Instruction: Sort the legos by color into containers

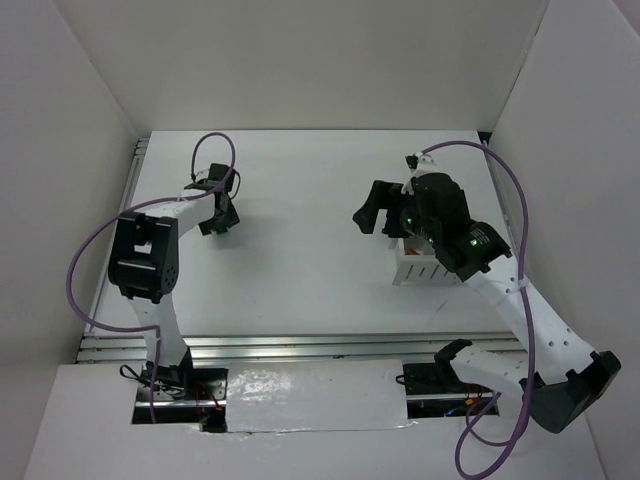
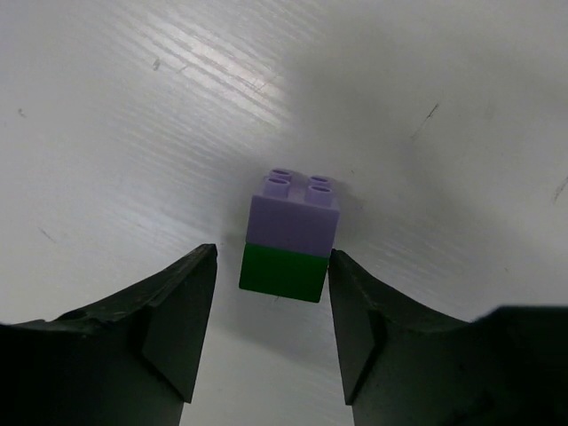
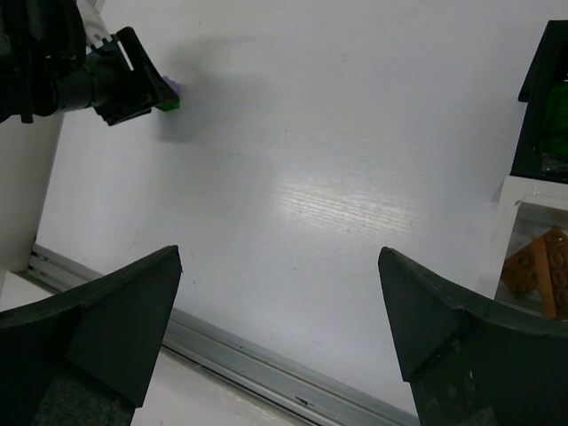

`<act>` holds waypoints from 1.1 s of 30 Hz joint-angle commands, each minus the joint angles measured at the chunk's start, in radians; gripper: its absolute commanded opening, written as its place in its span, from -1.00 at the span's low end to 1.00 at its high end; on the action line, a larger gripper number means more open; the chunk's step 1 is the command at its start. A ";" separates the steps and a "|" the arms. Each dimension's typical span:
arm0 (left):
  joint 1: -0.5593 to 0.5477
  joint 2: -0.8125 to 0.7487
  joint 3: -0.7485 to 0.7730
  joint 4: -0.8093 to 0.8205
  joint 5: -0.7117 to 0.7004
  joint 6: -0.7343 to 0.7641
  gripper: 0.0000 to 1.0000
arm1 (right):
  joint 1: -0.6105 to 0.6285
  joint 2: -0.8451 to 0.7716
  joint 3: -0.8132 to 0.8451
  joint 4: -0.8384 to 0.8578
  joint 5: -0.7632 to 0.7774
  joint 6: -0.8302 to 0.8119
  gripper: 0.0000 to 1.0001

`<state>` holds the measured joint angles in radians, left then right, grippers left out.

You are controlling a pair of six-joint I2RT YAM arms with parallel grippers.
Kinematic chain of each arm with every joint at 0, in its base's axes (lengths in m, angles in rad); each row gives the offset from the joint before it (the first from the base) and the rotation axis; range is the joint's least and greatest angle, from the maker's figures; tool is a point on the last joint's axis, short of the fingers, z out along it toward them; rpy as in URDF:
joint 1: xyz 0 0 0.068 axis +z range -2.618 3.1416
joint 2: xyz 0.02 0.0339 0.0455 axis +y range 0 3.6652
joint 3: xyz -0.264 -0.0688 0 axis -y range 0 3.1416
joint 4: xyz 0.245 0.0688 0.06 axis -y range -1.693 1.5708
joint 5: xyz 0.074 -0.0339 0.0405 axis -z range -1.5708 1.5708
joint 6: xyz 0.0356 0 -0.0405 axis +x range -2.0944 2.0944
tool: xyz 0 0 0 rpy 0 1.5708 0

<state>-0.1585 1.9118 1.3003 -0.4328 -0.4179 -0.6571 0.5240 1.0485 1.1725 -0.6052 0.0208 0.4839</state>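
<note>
My target, the lavender-on-green stack (image 2: 291, 240), sits on the far left of the counter (image 2: 124, 124), well apart from the bins. It is on its side. The lavender brick (image 2: 295, 217) is at one end with its studs pointing sideways, and the green brick (image 2: 284, 273) is at the other, so the long axis runs level. I can't say for sure that the stack touches the counter.

The left jaws are spread around the stack at the green brick. On the wrist view, the right-hand tip is touching or just beside the brick. The left-hand tip shows a clear gap, so nothing is pinched.

Across the counter the right jaws are spread wide with nothing between them. Just beside them is the white bin (image 3: 513, 200), holding orange-brown bricks (image 3: 537, 266). The black bin (image 3: 540, 80) adjoins it, with a green piece (image 3: 557, 133) showing inside.
</note>
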 commanded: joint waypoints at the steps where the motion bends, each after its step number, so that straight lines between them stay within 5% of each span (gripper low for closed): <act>1: 0.004 0.023 0.002 0.051 0.059 0.043 0.28 | 0.011 0.004 0.016 0.025 -0.013 -0.021 0.99; 4: 0.004 0.036 -0.006 0.063 0.071 0.045 0.22 | 0.014 -0.005 0.019 0.028 -0.012 -0.021 0.99; 7: 0.004 0.052 -0.004 0.074 0.071 0.051 -0.13 | 0.018 -0.010 0.024 0.027 -0.009 -0.022 0.99; 8: 0.004 0.055 -0.004 0.074 0.073 0.051 -0.47 | 0.018 -0.010 0.026 0.025 -0.007 -0.024 0.99; 11: 0.004 0.053 -0.013 0.083 0.080 0.050 -1.00 | 0.021 -0.010 0.021 0.028 -0.002 -0.025 0.99; 17: -0.070 -0.057 -0.079 0.140 0.120 0.111 -1.00 | -0.044 -0.005 -0.002 0.059 -0.050 0.001 0.99; 24: -0.378 -0.315 -0.172 0.317 0.089 0.411 -1.00 | -0.205 -0.114 -0.008 0.071 -0.206 0.050 0.99; 28: -0.522 -0.500 -0.365 0.573 0.265 0.543 -1.00 | -0.205 -0.205 -0.008 0.039 -0.186 0.090 0.99; 33: -0.612 -0.690 -0.467 0.669 0.438 0.640 -1.00 | -0.202 -0.278 -0.054 0.041 -0.336 0.122 0.97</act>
<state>-0.7444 1.2934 0.8715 0.0933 -0.1127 -0.1387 0.3210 0.7929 1.1465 -0.5816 -0.1997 0.5770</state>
